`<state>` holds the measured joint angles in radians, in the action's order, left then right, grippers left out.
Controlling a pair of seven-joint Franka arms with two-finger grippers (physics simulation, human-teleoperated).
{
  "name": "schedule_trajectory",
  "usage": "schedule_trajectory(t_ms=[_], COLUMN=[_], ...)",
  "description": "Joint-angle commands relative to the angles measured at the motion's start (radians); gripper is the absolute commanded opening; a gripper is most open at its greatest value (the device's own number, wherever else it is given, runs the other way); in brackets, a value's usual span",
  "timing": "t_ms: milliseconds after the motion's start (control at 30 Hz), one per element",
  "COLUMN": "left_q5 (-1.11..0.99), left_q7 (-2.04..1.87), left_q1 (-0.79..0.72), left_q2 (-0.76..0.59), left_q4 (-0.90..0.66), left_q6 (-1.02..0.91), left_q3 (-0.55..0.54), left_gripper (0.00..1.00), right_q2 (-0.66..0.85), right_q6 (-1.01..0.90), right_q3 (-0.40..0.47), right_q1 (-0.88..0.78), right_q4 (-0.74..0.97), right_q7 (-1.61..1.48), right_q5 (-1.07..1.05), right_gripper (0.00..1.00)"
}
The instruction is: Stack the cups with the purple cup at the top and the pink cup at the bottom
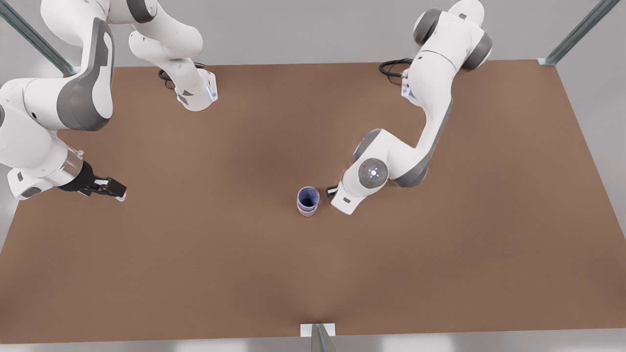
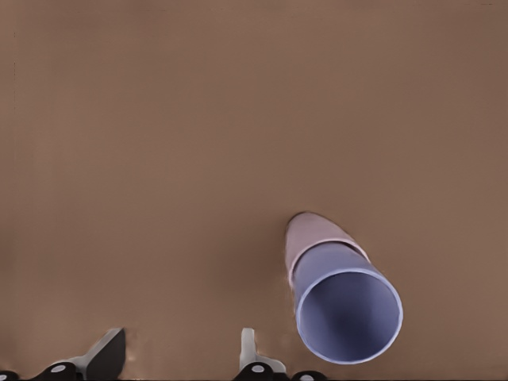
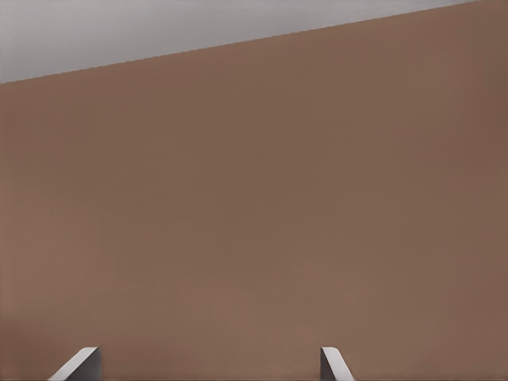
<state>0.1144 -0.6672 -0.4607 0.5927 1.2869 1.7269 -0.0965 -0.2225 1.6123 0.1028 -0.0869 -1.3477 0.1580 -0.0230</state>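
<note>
We see the purple cup (image 1: 308, 197) nested upright in the pink cup (image 1: 307, 211) mid-table (image 1: 195, 254). Our left gripper (image 2: 181, 353) hovers beside them, fingers apart, empty. Our right gripper (image 1: 108, 187) waits open far off.

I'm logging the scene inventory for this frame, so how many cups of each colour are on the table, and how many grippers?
Pink cups: 1, the pink cup at the bottom of the stack.
Purple cups: 1, the purple cup nested in it on top.
Grippers: 2, the left gripper open beside the stack, and the right gripper open, waiting at the front view's left.
Total: 4.
</note>
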Motion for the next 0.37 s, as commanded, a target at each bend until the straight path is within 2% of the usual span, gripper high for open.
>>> schedule_trajectory(t_ms=[0, 67, 133, 167, 200, 233, 267, 333], left_q5=[-0.024, -0.053, -0.062, -0.073, -0.084, -0.229, -0.262, -0.297], left_q7=[0.024, 0.311, 0.432, 0.494, 0.517, 0.518, 0.52, 0.521], left_q1=[-0.003, -0.003, -0.001, 0.051, 0.128, 0.26, 0.313, 0.338], left_q2=[-0.007, -0.068, -0.129, -0.169, -0.205, -0.252, -0.3, -0.363], left_q4=[0.0, 0.002, 0.0, 0.002, 0.009, 0.019, 0.061, 0.117], left_q6=[-0.01, -0.101, -0.184, -0.181, -0.174, -0.176, -0.173, -0.161], left_q3=[0.012, 0.185, 0.297, 0.285, 0.207, 0.028, -0.02, -0.028], left_gripper=[1.0, 1.0, 1.0, 1.0, 1.0, 1.0, 1.0, 1.0], right_q2=[0.0, 0.0, 0.0, 0.002, 0.003, 0.003, 0.006, 0.005], right_q6=[0.0, 0.0, 0.0, -0.002, -0.002, -0.002, -0.006, -0.002], right_q3=[0.0, 0.0, 0.0, 0.0, 0.0, 0.0, 0.0, 0.0], right_q1=[0.0, -0.004, -0.007, -0.001, 0.003, -0.004, -0.005, 0.001], right_q4=[-0.001, -0.001, -0.001, -0.001, 0.001, 0.001, 0.001, -0.001], right_q7=[0.0, 0.0, 0.0, 0.0, 0.0, 0.0, -0.002, 0.0], right_q5=[0.0, 0.0, 0.0, 0.0, 0.0, 0.0, 0.0, 0.0], right_gripper=[1.0, 1.0, 1.0, 1.0, 1.0, 1.0, 1.0, 1.0])
